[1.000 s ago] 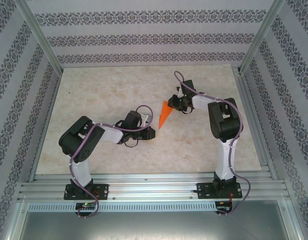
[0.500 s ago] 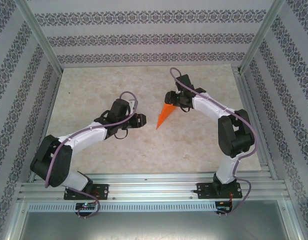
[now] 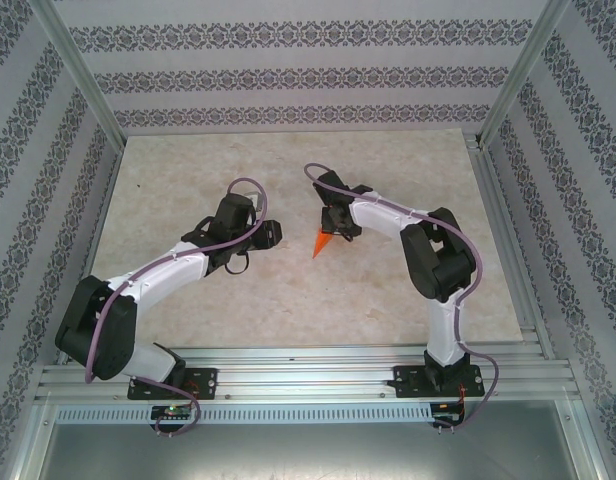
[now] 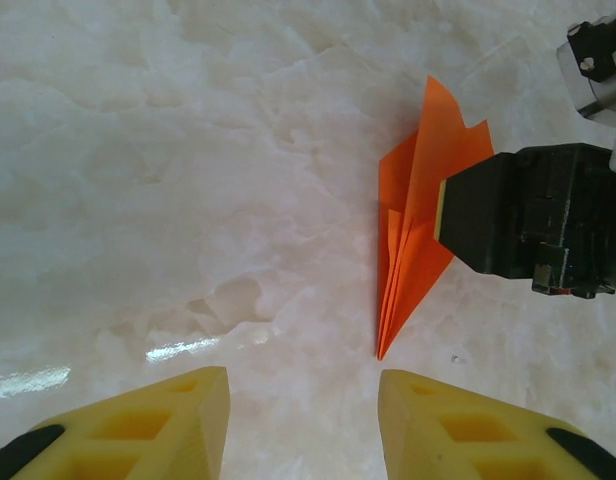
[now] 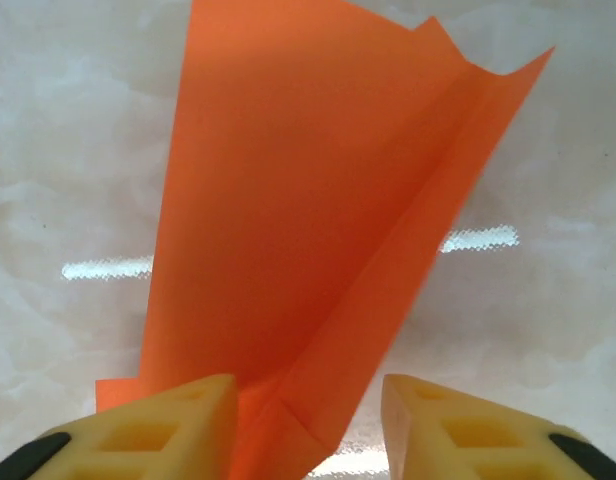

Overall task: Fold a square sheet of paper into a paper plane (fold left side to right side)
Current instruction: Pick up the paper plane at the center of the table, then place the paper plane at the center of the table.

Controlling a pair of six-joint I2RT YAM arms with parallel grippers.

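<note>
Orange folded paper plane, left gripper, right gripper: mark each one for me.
orange folded paper plane [image 4: 412, 235], left wrist view, middle of its folded body.
left gripper [image 4: 300, 385], left wrist view, gap midway between its yellow fingertips.
right gripper [image 5: 308, 392], right wrist view, midway between its yellow fingertips.

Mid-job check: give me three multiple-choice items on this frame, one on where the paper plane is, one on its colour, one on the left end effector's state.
1. Where is the paper plane?
A) lying on the table, near its middle
B) lifted clear into the air
C) hanging off the table's edge

2. What colour is it?
A) blue
B) orange
C) white

3. How is the left end effector?
A) shut on the plane
B) open, holding nothing
C) shut on nothing

Answers: 1 A, the top view shows it flat mid-table; 2 B, it is bright orange in every view; 3 B, its yellow fingers stand apart, short of the plane's tip.
</note>
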